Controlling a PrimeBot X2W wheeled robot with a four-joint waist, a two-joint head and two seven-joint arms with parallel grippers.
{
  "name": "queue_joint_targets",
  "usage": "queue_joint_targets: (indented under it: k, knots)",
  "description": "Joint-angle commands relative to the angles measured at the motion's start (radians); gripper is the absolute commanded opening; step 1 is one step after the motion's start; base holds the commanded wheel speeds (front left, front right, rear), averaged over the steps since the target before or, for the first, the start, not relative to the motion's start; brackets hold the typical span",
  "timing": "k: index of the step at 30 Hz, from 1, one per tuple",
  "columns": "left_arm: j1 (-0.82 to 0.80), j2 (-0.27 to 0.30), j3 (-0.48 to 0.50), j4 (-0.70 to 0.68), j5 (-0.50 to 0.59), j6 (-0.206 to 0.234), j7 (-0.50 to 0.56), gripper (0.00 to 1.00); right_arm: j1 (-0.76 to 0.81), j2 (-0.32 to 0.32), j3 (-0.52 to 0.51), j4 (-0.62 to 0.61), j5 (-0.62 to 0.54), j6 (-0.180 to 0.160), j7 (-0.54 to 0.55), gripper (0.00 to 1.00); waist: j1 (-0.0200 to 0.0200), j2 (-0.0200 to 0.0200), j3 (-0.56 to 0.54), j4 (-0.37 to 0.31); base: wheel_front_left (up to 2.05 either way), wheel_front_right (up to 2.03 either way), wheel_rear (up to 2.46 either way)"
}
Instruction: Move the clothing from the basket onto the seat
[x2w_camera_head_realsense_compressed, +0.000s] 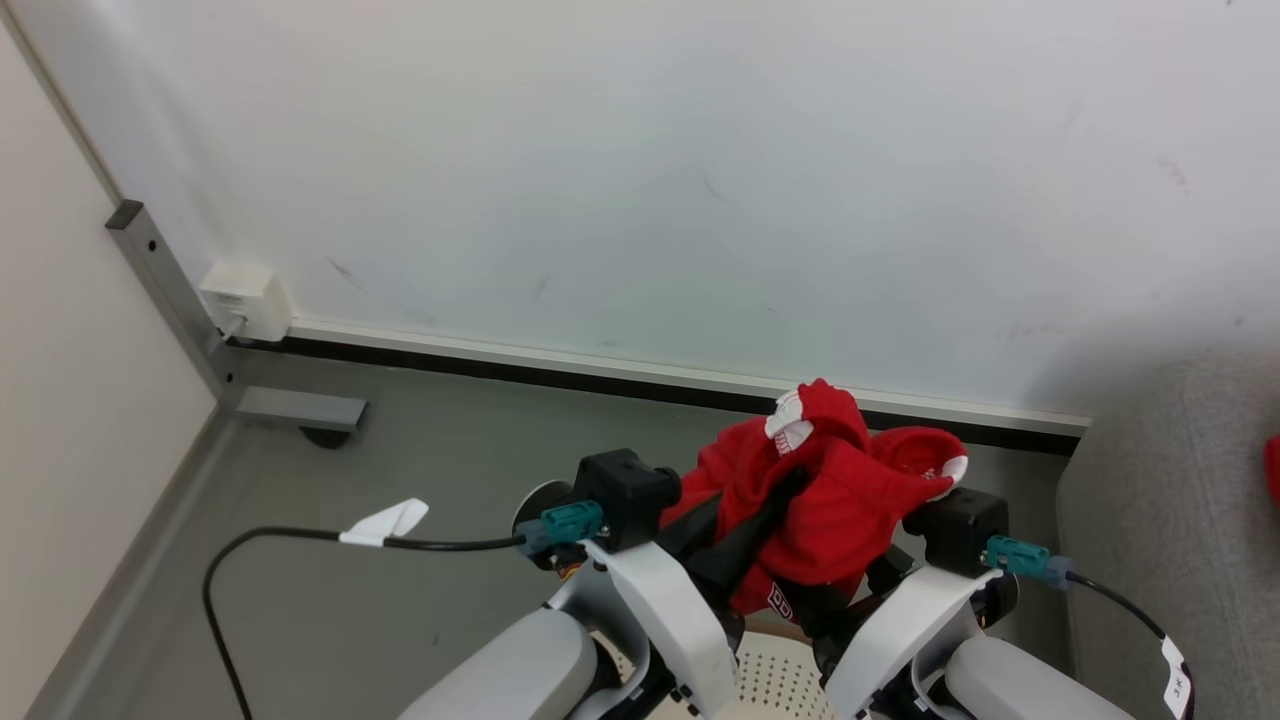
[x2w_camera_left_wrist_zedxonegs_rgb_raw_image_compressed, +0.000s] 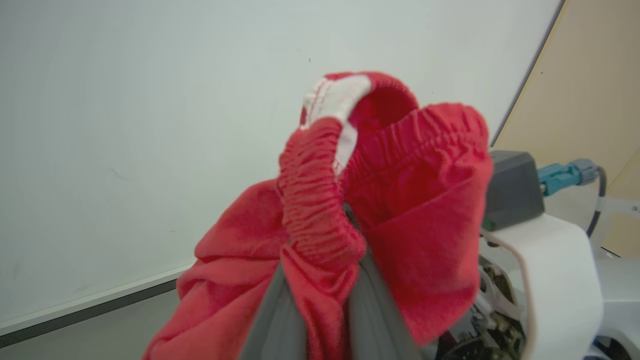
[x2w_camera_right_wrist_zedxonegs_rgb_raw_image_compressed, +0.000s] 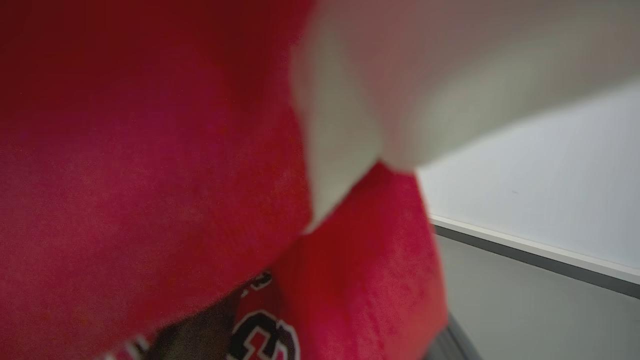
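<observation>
A bundle of red clothing (x2w_camera_head_realsense_compressed: 830, 500) with white trim hangs in the air between my two arms, above the basket (x2w_camera_head_realsense_compressed: 770, 680), of which a cream, hole-dotted patch shows at the bottom edge. My left gripper (x2w_camera_left_wrist_zedxonegs_rgb_raw_image_compressed: 320, 280) is shut on a gathered elastic band of the clothing (x2w_camera_left_wrist_zedxonegs_rgb_raw_image_compressed: 310, 200), its grey fingers (x2w_camera_left_wrist_zedxonegs_rgb_raw_image_compressed: 372, 310) half wrapped in cloth. The right gripper (x2w_camera_head_realsense_compressed: 885, 570) sits under the draped fabric, jaws wide, with cloth lying over it. Up close, red cloth with black-and-white lettering (x2w_camera_right_wrist_zedxonegs_rgb_raw_image_compressed: 265, 335) covers the right wrist view. The grey seat (x2w_camera_head_realsense_compressed: 1170, 520) lies at the right.
A pale wall with a dark skirting runs behind. A white socket box (x2w_camera_head_realsense_compressed: 245, 298) and a grey metal foot (x2w_camera_head_realsense_compressed: 300, 408) stand at the left corner. A black cable with a white tag (x2w_camera_head_realsense_compressed: 385, 522) loops over the grey floor. Something red (x2w_camera_head_realsense_compressed: 1272, 470) lies on the seat's far edge.
</observation>
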Motion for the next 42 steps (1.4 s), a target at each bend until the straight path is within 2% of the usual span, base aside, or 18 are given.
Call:
queue_joint_targets:
  k: [1,3,10,17,19,20,29,35,42]
  knots:
    - [-0.006,-0.002,0.001,0.006,-0.001,-0.003,0.002,0.0,-0.017,-0.004,0.015,0.008,0.014,-0.002,-0.007,0.62,-0.0001,0.0,-0.003,0.009,0.0,0.0,0.0]
    - [-0.003,-0.002,0.001,0.011,-0.004,0.001,0.001,0.0,-0.027,-0.007,0.024,0.005,0.022,-0.002,-0.007,0.0,-0.0001,0.0,-0.003,0.013,0.0,0.0,0.0]
    - [0.002,0.01,0.009,0.027,-0.012,0.008,-0.009,0.0,-0.009,-0.023,0.007,-0.022,0.017,-0.002,-0.008,0.0,-0.0001,0.0,-0.004,0.006,0.0,0.0,0.0]
    - [0.01,0.02,0.01,0.041,-0.018,0.016,-0.008,0.02,0.016,-0.035,-0.051,-0.056,-0.006,-0.002,-0.008,0.0,-0.0001,0.0,-0.007,-0.015,0.0,0.0,0.0]
    - [0.012,0.023,0.011,0.042,-0.02,0.021,-0.008,0.72,0.026,-0.04,-0.069,-0.063,-0.011,-0.002,-0.008,0.0,-0.0001,0.0,-0.009,-0.023,0.0,0.0,0.0]
    - [0.014,0.024,0.011,0.042,-0.02,0.022,-0.01,1.0,0.029,-0.045,-0.08,-0.068,-0.015,-0.002,-0.008,0.0,-0.0001,0.0,-0.009,-0.027,0.0,0.0,0.0]
    - [0.033,0.037,0.012,0.029,-0.024,0.032,-0.018,1.0,0.041,-0.1,-0.189,-0.123,-0.064,-0.002,-0.008,0.0,-0.0001,0.0,-0.005,-0.093,0.0,0.0,0.0]
    - [0.038,0.049,0.008,0.016,-0.021,0.036,-0.022,1.0,0.041,-0.157,-0.256,-0.169,-0.109,-0.002,-0.008,0.0,-0.0001,0.0,0.003,-0.165,0.0,0.0,0.0]
    - [0.036,0.063,0.004,-0.001,-0.01,0.038,-0.029,1.0,0.054,-0.221,-0.36,-0.221,-0.147,-0.002,-0.008,0.0,-0.0001,0.0,0.024,-0.282,0.0,0.0,0.0]
